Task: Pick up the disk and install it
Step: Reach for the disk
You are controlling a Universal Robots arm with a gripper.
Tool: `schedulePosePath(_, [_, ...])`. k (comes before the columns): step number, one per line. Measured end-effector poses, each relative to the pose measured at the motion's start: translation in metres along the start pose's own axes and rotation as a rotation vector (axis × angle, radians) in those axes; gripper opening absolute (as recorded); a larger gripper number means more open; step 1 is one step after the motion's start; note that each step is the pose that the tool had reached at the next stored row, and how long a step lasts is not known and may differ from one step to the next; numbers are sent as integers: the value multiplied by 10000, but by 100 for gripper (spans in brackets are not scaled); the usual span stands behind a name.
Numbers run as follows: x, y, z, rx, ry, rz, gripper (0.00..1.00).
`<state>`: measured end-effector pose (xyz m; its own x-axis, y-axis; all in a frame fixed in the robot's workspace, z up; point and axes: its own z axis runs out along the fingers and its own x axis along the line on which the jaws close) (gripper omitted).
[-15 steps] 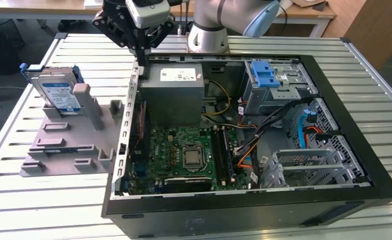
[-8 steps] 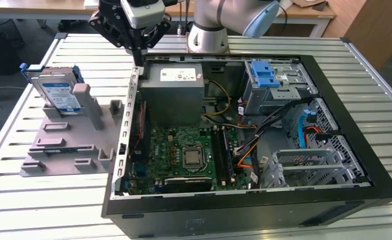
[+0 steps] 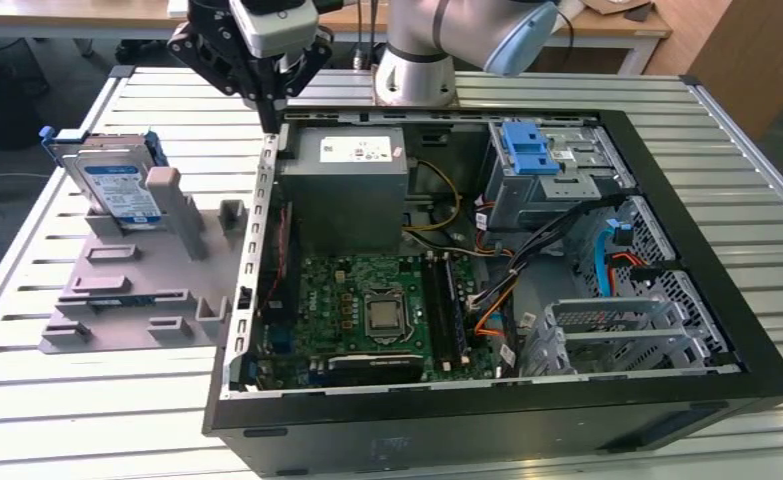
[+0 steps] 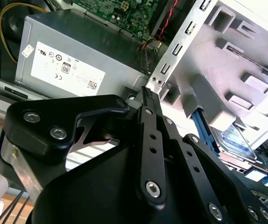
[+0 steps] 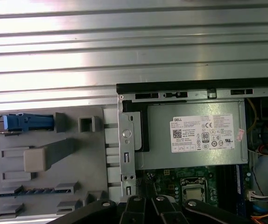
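Silver disk (image 3: 114, 188): upright in grey fixture (image 3: 124, 305) slot, top edge free to grab.
Gripper (image 3: 274, 120): pinched closed, empty, over case wall (image 3: 260, 230).

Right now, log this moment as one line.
gripper near computer case rim, jaws shut, empty | disk upright in fixture plate | install pending

The disk (image 3: 114, 188) (silver, blue-railed) stands upright on the grey fixture plate (image 3: 178, 270).

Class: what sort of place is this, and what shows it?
Probably a robotics lab bench: a robot arm stands at a slatted metal table bearing an open computer case, with a disk upright in a grey fixture plate.
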<state>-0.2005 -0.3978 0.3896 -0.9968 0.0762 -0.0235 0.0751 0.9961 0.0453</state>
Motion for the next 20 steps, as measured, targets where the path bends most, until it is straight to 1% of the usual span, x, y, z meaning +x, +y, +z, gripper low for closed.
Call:
schedulePosePath(3, [16,-1,1,1,3,0,11])
schedulePosePath(10, [23,-2,2,2,8,0,11])
schedulePosePath(20, [59,-4,2,1,7,1,11])
